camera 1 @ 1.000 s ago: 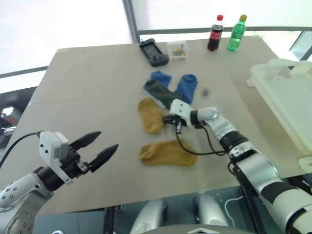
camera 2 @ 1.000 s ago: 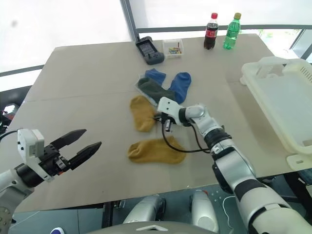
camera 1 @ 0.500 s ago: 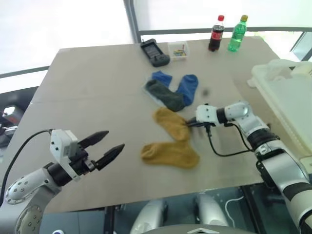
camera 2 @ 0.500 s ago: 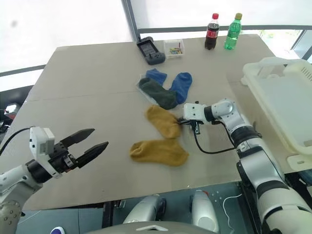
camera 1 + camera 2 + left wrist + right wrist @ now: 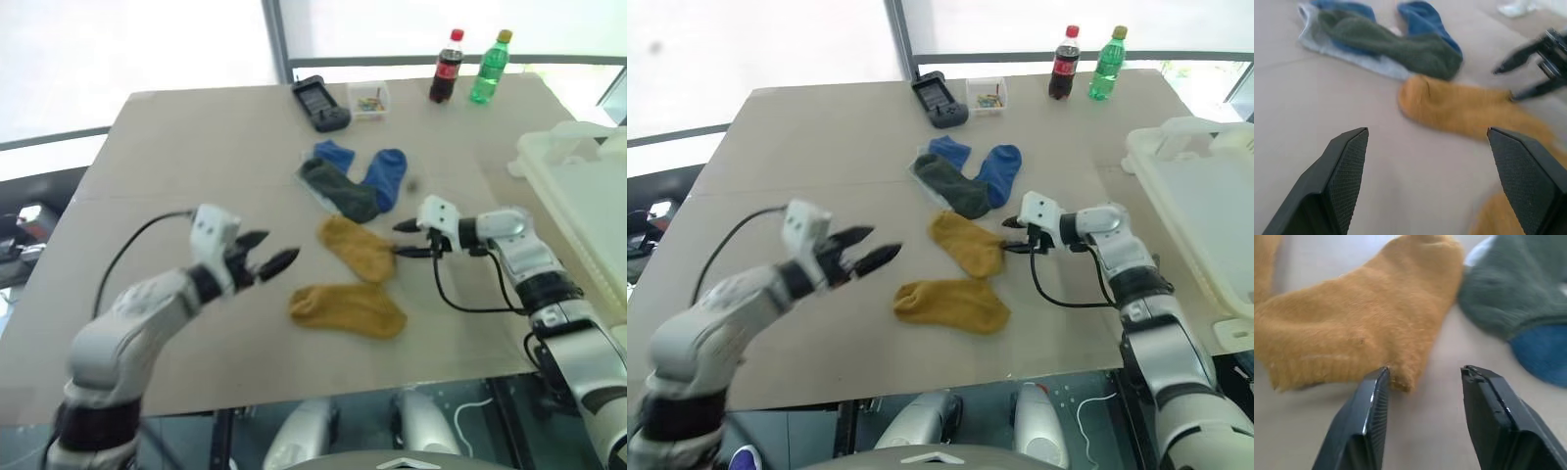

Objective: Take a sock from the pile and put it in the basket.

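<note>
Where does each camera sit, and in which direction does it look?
Eye views: on the head, looking down over the table; both arms show.
Left wrist view: along the open left tool toward the mustard sock.
Right wrist view: along the open right tool at that sock's edge.
Shared: all show that sock and the dark green sock.

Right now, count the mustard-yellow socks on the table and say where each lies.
2. One yellow sock lies by the right gripper, just below the dark green sock. The other lies nearer the table's front edge. More could be hidden under the pile.
</note>
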Robot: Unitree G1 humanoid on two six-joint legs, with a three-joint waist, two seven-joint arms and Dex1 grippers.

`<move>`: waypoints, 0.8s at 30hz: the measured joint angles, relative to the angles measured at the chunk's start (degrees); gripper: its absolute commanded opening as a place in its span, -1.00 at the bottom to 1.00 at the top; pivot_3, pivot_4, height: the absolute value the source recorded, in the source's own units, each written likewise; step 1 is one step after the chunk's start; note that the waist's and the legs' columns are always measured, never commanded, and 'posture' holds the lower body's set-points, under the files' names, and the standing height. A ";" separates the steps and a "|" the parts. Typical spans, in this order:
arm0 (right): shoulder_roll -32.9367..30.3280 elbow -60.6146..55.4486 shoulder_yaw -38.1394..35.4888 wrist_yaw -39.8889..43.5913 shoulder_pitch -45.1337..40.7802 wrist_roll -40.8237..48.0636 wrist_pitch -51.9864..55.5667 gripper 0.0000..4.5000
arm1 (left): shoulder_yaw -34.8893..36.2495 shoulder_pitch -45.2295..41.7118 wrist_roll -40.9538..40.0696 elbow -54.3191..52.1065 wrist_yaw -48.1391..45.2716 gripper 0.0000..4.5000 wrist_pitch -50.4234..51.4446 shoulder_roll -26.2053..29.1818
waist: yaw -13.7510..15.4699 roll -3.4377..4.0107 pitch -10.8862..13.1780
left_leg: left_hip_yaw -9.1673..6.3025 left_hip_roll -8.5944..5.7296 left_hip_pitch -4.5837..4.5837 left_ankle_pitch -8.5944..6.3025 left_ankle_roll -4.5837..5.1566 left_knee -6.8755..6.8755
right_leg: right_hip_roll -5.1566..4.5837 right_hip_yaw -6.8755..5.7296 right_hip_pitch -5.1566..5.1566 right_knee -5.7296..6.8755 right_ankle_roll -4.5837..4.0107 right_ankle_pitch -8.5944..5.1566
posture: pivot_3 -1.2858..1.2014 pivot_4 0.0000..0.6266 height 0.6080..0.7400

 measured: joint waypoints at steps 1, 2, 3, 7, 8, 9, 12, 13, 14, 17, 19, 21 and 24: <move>-0.43 -4.52 -1.19 -1.46 1.87 1.05 4.08 -0.02 | -1.88 -3.07 1.54 2.84 0.57 0.86 0.04 -1.42 | 0.13 0.00 0.00 | -0.06 -0.06 -0.05 0.00 0.00 0.04 | -0.05 -0.08 -0.01 0.01 0.00 -0.01 | 0.03 -0.52 1.00; -1.01 -11.44 -2.87 -3.64 4.72 2.44 10.11 -0.02 | -4.56 -6.85 3.61 6.99 1.17 0.86 0.02 -3.27 | -0.13 -0.02 0.00 | -0.03 -0.06 -0.12 0.00 0.01 0.05 | -0.07 -0.03 -0.07 -0.01 0.01 0.00 | 0.03 -0.52 1.00; -0.79 -17.58 -3.90 -6.08 7.20 3.65 15.79 -0.02 | -6.51 -10.09 5.58 11.13 1.72 0.86 -0.10 -5.15 | -0.23 -0.03 0.00 | -0.02 -0.05 -0.14 0.00 0.01 0.06 | -0.05 0.00 -0.11 -0.04 0.01 0.00 | 0.03 -0.52 1.00; 1.61 -30.81 -3.98 -13.08 13.84 5.23 28.88 -0.02 | -10.90 -16.10 10.50 20.88 2.09 0.86 -1.48 -8.40 | -0.68 -0.04 0.00 | 0.02 -0.01 -0.19 -0.01 0.01 0.04 | -0.15 0.08 -0.25 0.04 0.01 0.00 | 0.03 -0.52 1.00; 2.14 -32.28 -3.88 -14.61 14.90 5.32 30.93 -0.02 | -11.62 -16.98 11.62 22.83 2.04 0.86 -2.14 -8.88 | -0.63 -0.04 0.00 | 0.03 0.00 -0.19 0.00 0.00 0.04 | -0.14 0.10 -0.27 0.06 0.01 0.00 | 0.03 -0.52 1.00; 3.33 -33.87 -3.81 -17.09 16.19 5.24 33.33 -0.02 | -12.57 -18.79 13.64 26.95 2.01 0.86 -3.67 -9.77 | -0.41 -0.04 -0.01 | 0.01 -0.01 -0.19 0.00 0.00 0.07 | -0.11 0.06 -0.26 0.08 0.01 0.00 | 0.03 -0.52 1.00; 6.17 -35.80 -2.25 -21.41 17.38 5.36 37.92 0.04 | -14.28 -22.06 17.66 33.54 1.29 0.48 -7.54 -11.01 | -0.26 -0.05 -0.01 | 0.03 -0.04 -0.19 0.01 -0.01 0.17 | -0.10 0.06 -0.23 0.15 0.03 0.02 | 0.03 -0.52 1.00; 6.83 -36.46 -1.92 -22.11 17.48 5.74 39.16 0.04 | -14.56 -22.62 18.65 34.65 1.10 0.34 -8.36 -11.30 | -0.27 -0.05 -0.01 | 0.04 -0.05 -0.19 0.01 -0.01 0.19 | -0.10 0.07 -0.22 0.15 0.06 0.03 | 0.03 -0.52 1.00; 7.19 -36.96 -1.83 -22.52 17.58 5.94 39.90 0.04 | -14.67 -22.83 19.16 35.13 0.96 0.13 -8.76 -11.40 | -0.26 -0.05 -0.01 | 0.03 -0.06 -0.19 0.01 0.00 0.19 | -0.10 0.06 -0.22 0.15 0.06 0.03 | 0.03 -0.52 1.00; 8.33 -38.53 -1.03 -23.82 18.42 7.38 43.42 0.04 | -14.73 -23.09 20.74 35.82 0.44 -0.42 -9.35 -11.57 | -0.26 -0.08 -0.03 | 0.01 -0.07 -0.19 0.01 0.00 0.19 | -0.10 0.06 -0.21 0.12 0.06 0.03 | 0.03 -0.52 1.00; 8.84 -38.45 -0.14 -24.52 18.61 7.60 44.15 0.04 | -14.57 -22.95 20.92 35.55 0.11 -0.72 -9.03 -11.57 | -0.30 -0.08 -0.03 | 0.01 -0.07 -0.19 0.01 0.00 0.18 | -0.11 0.06 -0.21 0.11 0.06 0.03 | 0.03 -0.52 1.00; 9.14 -37.88 0.31 -25.18 18.16 7.59 44.05 0.04 | -14.19 -22.20 21.14 34.24 0.06 -0.99 -8.04 -11.64 | -0.42 -0.12 -0.07 | 0.03 -0.07 -0.19 0.01 0.00 0.18 | -0.10 0.07 -0.21 0.11 0.07 0.03 | 0.03 -0.52 1.00; 10.28 -36.54 -0.01 -26.24 17.36 8.27 44.54 -0.18 | -13.27 -19.86 21.18 30.23 0.78 -1.00 -5.77 -12.08 | -0.54 -0.16 -0.10 | 0.03 -0.04 -0.15 0.01 0.00 0.18 | -0.09 0.09 -0.21 0.19 0.06 0.03 | 0.03 -0.52 1.00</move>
